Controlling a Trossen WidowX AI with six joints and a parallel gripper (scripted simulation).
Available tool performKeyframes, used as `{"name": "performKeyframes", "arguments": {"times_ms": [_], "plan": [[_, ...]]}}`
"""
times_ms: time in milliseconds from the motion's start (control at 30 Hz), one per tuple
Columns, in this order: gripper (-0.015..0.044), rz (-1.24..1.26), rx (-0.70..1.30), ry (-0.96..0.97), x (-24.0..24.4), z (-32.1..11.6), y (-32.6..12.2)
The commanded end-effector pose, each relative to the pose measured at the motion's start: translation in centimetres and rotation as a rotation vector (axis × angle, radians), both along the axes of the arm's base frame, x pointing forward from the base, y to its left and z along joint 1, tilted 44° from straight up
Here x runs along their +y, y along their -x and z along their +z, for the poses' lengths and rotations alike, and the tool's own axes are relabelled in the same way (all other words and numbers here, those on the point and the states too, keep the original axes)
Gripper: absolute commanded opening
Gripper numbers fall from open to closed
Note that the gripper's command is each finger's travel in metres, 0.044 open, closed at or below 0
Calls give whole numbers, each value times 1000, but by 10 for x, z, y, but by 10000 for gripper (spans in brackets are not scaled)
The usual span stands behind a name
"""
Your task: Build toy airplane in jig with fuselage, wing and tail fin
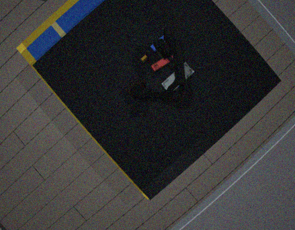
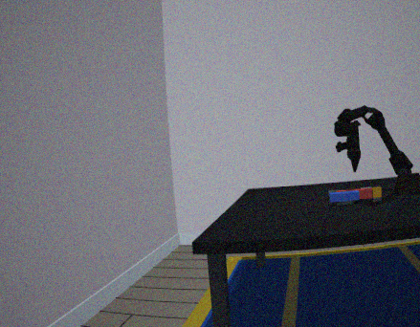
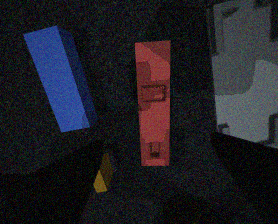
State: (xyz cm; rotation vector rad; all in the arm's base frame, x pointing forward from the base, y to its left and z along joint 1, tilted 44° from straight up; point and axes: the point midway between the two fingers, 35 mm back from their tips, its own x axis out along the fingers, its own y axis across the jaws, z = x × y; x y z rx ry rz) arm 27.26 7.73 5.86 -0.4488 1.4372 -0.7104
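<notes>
Wrist view pretty much tells the story: nothing's been assembled yet, as far as I can judge. The red fuselage [image 3: 152,102] lies loose on the black table [image 1: 95,101], both its sockets showing on top and both empty. Taking the fuselage as the landmark: the blue wing [image 3: 59,79] lies well off to one side of it, tilted and not touching; the little yellow tail fin [image 3: 102,176] sits near the fuselage's tail-socket end, also apart; and the grey jig [image 3: 245,80] is on the opposite side from the wing, its cradle bare from what shows.

In the exterior shot the gripper [image 2: 353,164] hangs well above the parts, pointing down, roughly over the fuselage. Fingers are spread wide with nothing between them. From the top camera the arm covers a good chunk of the parts, so you only get bits of red, blue, yellow and grey poking out around it.

So basically every step is still ahead: fuselage into the cradle, wing tab in, fin tab in, then release and back off. My guess is the fuselage goes first since the arm is parked over it, but that's just a guess.
</notes>
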Motion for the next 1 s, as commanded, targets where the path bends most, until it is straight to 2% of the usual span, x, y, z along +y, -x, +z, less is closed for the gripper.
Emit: {"name": "performKeyframes", "arguments": {"times_ms": [0, 200, 967], "plan": [[440, -32, -13, 15, -3, 2, -1], [440, -32, -14, 16, -38, -35, 0], [440, -31, -14, 17, -62, -60, 0]]}}
